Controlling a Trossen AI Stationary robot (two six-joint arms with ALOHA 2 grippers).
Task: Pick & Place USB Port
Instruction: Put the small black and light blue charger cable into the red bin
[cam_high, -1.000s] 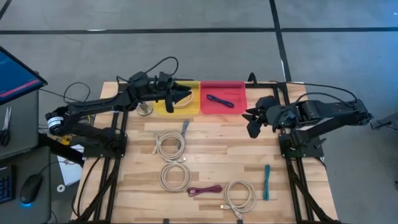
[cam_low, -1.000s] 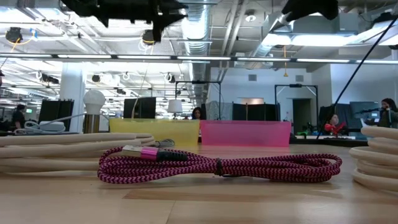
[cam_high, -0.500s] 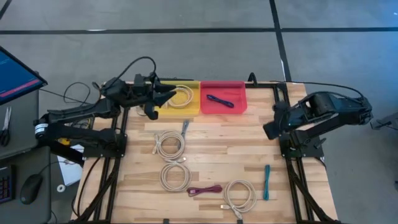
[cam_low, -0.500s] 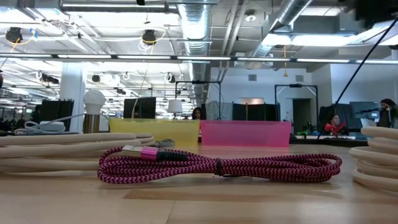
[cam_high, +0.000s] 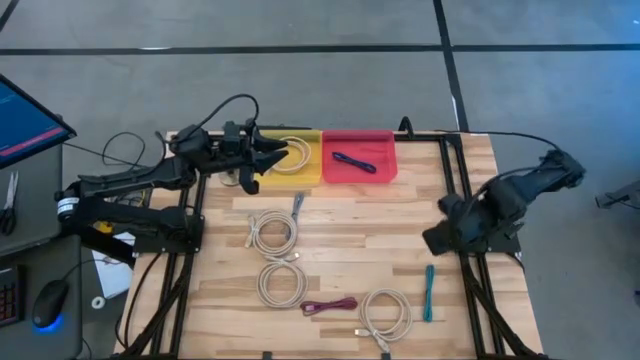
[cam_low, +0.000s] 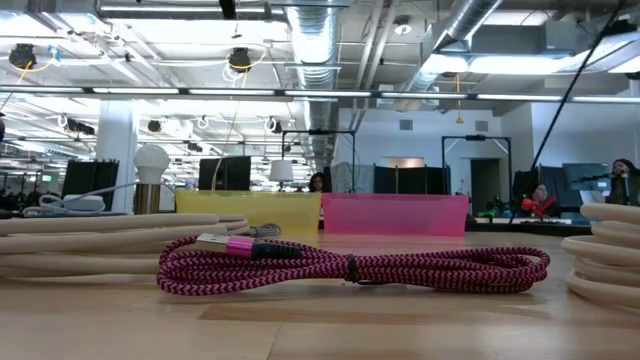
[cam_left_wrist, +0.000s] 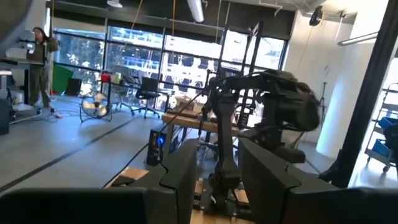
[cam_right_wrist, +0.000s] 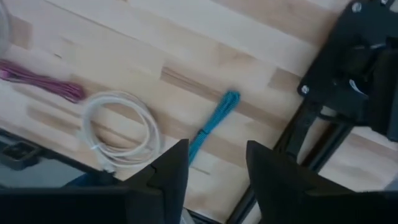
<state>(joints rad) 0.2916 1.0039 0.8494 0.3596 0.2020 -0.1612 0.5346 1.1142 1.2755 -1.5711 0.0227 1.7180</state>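
Note:
Several coiled USB cables lie on the wooden table: white coils (cam_high: 272, 232) (cam_high: 280, 283) (cam_high: 385, 311), a magenta one (cam_high: 330, 306) (cam_low: 350, 268) and a teal one (cam_high: 429, 292) (cam_right_wrist: 214, 124). A white cable (cam_high: 293, 155) lies in the yellow bin (cam_high: 305, 178), and a dark blue one (cam_high: 353, 161) in the red bin (cam_high: 382, 176). My left gripper (cam_high: 283, 157) (cam_left_wrist: 217, 155) hovers open at the yellow bin's left side and holds nothing. My right gripper (cam_high: 432, 240) (cam_right_wrist: 217, 162) points down, open, above the table's right side, with the teal cable below it.
A short grey-blue cable (cam_high: 297, 205) lies just in front of the bins. Bare wood stretches across the table's middle and right between the bins and the near coils. The right arm's black frame (cam_right_wrist: 367, 68) stands at the table's right edge.
My left gripper has drawn back from over the yellow bin toward the table's left edge and risen a little, uncovering the white cable in the bin. My right gripper has swung from beside the red bin toward the near edge and tipped over to point down.

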